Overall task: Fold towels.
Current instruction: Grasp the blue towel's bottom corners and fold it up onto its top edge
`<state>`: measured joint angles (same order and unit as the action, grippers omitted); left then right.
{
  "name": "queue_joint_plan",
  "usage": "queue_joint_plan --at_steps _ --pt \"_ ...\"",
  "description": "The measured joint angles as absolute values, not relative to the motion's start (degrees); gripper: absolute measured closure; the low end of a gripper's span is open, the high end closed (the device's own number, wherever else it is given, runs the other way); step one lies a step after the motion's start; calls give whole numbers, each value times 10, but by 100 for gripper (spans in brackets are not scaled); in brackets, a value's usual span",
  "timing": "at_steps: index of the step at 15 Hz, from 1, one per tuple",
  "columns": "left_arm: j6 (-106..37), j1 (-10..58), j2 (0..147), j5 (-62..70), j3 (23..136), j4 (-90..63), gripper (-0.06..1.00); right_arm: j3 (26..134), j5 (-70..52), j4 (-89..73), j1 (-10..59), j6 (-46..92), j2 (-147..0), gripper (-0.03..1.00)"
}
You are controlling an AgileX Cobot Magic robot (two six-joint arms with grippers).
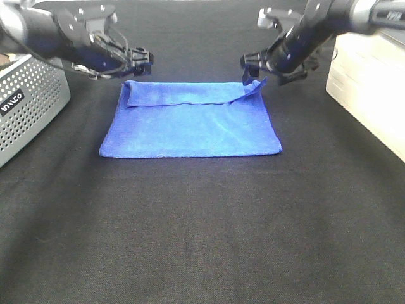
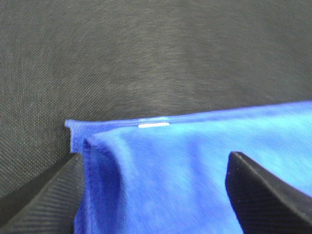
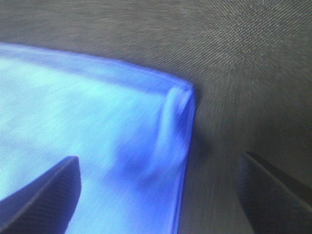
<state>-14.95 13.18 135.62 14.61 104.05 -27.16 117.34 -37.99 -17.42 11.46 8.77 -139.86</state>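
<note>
Entry: fold towels, first fold looking laid.

I am seeing the bright royal-blue rectangular microfiber towel lying flat on the black cloth-covered table, doubled over. A narrow strip of the lower layer is showing along its far edge. Its long axis is running across the exterior high view, from one arm's side to the other.

The left gripper is hanging over the towel's far left corner with its jaws standing wide. In the left wrist view the corner and its small white tag are sitting between the two black fingers, and nothing is being pinched.

The right gripper is hovering at the far right corner, likewise spread wide and holding nothing. That corner is peaking up a little beside it. The right wrist view is blurring, so I am not able to tell whether cloth and finger are touching.

From both grippers the body of the towel is lying toward the near side. Each arm is just beside its own far corner, neither being nearer overall.

I am judging that a second fold would be going along the long axis, one short end carried over to the other.

A grey perforated metal box is standing near on the left and a pale box on the right.
</note>
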Motion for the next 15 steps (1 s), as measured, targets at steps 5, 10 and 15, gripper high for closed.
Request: queue_joint_plan --at_steps 5,10,15 --pt "-102 110 1314 379 1040 -258 21 1173 -535 -173 115 77 -1361 15" --pt "-17 96 1288 536 1028 -257 21 1173 -654 -173 115 57 -1324 15" --pt "-4 87 1197 482 898 -257 21 1140 -689 -173 115 54 -1306 15"
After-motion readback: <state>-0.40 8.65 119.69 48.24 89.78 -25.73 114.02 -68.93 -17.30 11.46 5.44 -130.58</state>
